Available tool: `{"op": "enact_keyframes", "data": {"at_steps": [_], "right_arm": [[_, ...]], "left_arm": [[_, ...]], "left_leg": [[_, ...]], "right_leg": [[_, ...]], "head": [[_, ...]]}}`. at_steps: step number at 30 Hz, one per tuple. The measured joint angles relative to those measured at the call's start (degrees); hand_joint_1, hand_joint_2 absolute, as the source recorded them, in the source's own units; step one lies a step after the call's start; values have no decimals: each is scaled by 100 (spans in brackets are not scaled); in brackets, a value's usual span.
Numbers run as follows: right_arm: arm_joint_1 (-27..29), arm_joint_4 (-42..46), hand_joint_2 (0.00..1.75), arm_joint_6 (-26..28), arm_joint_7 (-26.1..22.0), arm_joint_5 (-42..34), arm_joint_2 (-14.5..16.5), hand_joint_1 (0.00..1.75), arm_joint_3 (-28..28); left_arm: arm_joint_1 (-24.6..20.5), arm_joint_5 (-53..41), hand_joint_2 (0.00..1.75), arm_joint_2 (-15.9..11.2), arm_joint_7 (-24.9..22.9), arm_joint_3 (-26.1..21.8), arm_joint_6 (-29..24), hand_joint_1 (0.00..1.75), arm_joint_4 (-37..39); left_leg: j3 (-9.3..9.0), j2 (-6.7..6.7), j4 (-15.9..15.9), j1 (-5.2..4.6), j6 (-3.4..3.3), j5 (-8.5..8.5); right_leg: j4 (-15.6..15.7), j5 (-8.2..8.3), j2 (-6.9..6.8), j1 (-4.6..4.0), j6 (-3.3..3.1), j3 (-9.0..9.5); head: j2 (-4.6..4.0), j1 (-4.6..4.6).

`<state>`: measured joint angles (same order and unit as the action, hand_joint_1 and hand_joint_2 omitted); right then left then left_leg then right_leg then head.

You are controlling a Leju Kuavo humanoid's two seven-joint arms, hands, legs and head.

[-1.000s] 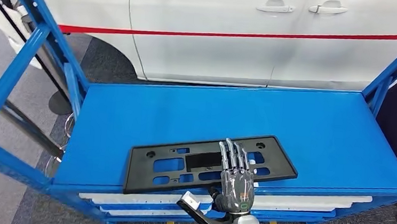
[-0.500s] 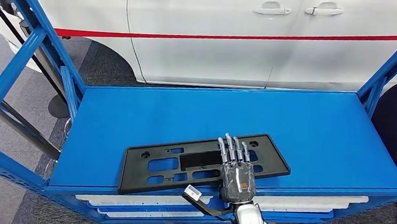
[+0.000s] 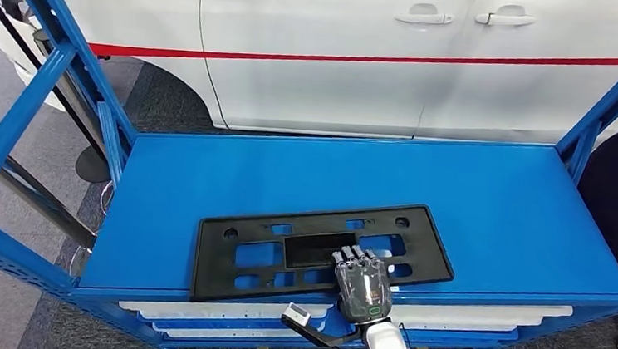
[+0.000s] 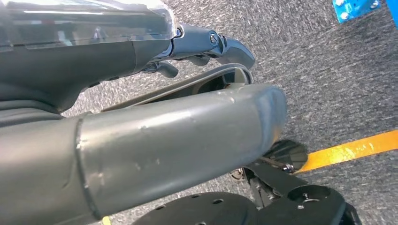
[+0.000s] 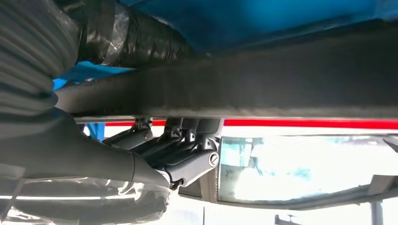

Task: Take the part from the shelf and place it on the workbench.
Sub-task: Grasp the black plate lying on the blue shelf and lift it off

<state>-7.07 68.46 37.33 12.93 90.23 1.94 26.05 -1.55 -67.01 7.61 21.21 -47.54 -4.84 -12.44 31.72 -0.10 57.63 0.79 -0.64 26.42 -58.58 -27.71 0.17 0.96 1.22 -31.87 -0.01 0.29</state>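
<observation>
The part, a flat black plastic plate (image 3: pixel 316 250) with several cutouts, lies on the blue shelf (image 3: pixel 331 168) near its front edge. My right hand (image 3: pixel 361 283) comes up from below the edge and its fingers curl down over the plate's front rim. In the right wrist view the dark fingers (image 5: pixel 183 150) hook onto the plate's dark bar (image 5: pixel 281 84), with the thumb on its other side. My left hand (image 4: pixel 164 131) hangs over the grey floor, holding nothing, its fingers apart.
A white car (image 3: pixel 340 52) with a red stripe stands right behind the shelf. Blue uprights (image 3: pixel 46 87) frame both shelf ends. White panels (image 3: pixel 220 309) are stacked on the level below. Yellow tape (image 4: pixel 352 145) marks the floor.
My right hand's fingers, stretched flat over the plate before, have curled down onto its front rim. The plate has shifted slightly. The view moved a little after the first frame.
</observation>
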Motion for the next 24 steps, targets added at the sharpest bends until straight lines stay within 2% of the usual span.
{"op": "enact_keyframes", "data": {"at_steps": [2, 4, 5, 7, 8, 9, 10, 12, 14, 17, 19, 20, 22, 23, 24], "right_arm": [[-2, 0, 175, 1, -3, 2, 6, 158, 0], [-7, 0, 175, 1, -2, 1, 15, 157, -2], [-7, 0, 175, -1, -5, -2, 20, 157, -6], [1, 0, 175, -15, -32, -13, 22, 156, -24], [5, 0, 175, -22, -52, -19, 22, 155, -39], [8, 1, 175, -29, -71, -26, 22, 153, -57], [12, 3, 175, -41, -95, -36, 23, 152, -76], [26, 26, 175, -90, -163, -77, 24, 156, -121], [47, 66, 175, -164, -302, -186, 26, 168, -190], [115, 178, 175, -195, -754, -756, 57, 175, -293], [237, 440, 175, -155, -1392, -1693, 101, 175, -298], [318, 686, 175, -127, -1784, -2303, 131, 175, -263], [482, 1293, 175, -115, -2318, -3372, 212, 175, -121], [558, 1586, 175, -133, -2425, -3684, 257, 175, -40], [630, 1816, 175, -159, -2441, -3831, 296, 175, 28]], "left_arm": [[-1, 0, 0, -1, 2, 0, -1, 0, 0], [2, 0, 0, -2, 1, 0, -1, 0, 0], [3, 0, 0, -2, -1, 1, -1, 0, 0], [5, -4, 0, -1, -9, 1, 2, 0, 0], [10, -7, 0, 0, -14, 1, 2, 0, 0], [17, -10, 0, -1, -19, 1, 3, 0, 0], [22, -11, 0, -1, -22, 0, 3, 0, 0], [23, -15, 0, -3, -25, -2, 4, 0, 0], [14, -20, 0, -4, -24, -11, 5, 0, 0], [10, -30, 0, 0, -11, -41, 7, 0, 0], [14, -19, 0, 13, 10, -89, -5, 0, 0], [15, -7, 0, 21, 26, -124, -19, 0, 0], [16, 11, 0, 33, 59, -199, -47, 0, 0], [16, 13, 0, 40, 71, -234, -55, 0, 0], [16, 10, 0, 47, 77, -262, -59, 0, 0]], "left_leg": [[2, -6, -2, 14, 75, 2], [87, -6, 196, 33, 126, 157], [211, -5, 471, 41, 143, 329], [564, -4, 1253, 44, 170, 715], [701, -4, 1555, 46, 178, 811], [744, -4, 1656, 46, 178, 789], [674, -4, 1525, 46, 171, 659], [293, -2, 752, 46, 138, 276], [10, -3, 152, 27, 98, 95], [-34, -1, 32, 6, 18, 84], [-46, 13, -8, 28, -68, 42], [-48, 22, -26, 42, -108, 22], [-26, 35, -24, 36, -145, 14], [-19, 38, -22, 32, -147, 14], [-15, 35, -18, 29, -147, 15]], "right_leg": [[23, 29, -1, -5, -84, 1], [60, 61, -19, 16, -170, 9], [73, 73, -32, 23, -202, 9], [72, 77, -50, 8, -230, -6], [71, 77, -55, 1, -232, -8], [68, 77, -56, -4, -232, -7], [64, 74, -53, -7, -228, -1], [47, 61, -45, -7, -206, 12], [21, 46, -30, -25, -150, 6], [34, 55, -9, -34, -40, 5], [-105, -67, -4, -26, 15, -50], [-344, -231, -3, -22, 33, -156], [-1100, -636, -6, -16, 53, -503], [-1435, -759, -7, -14, 62, -661], [-1598, -768, -9, -11, 67, -740]], "head": [[-1, -1], [-1, -1], [-1, -2], [-1, -2], [-1, -2], [-1, -3], [0, -3], [1, -2], [0, -1], [-1, 1], [-1, 2], [-1, 3], [-1, 3], [-2, 2], [-1, 2]]}}
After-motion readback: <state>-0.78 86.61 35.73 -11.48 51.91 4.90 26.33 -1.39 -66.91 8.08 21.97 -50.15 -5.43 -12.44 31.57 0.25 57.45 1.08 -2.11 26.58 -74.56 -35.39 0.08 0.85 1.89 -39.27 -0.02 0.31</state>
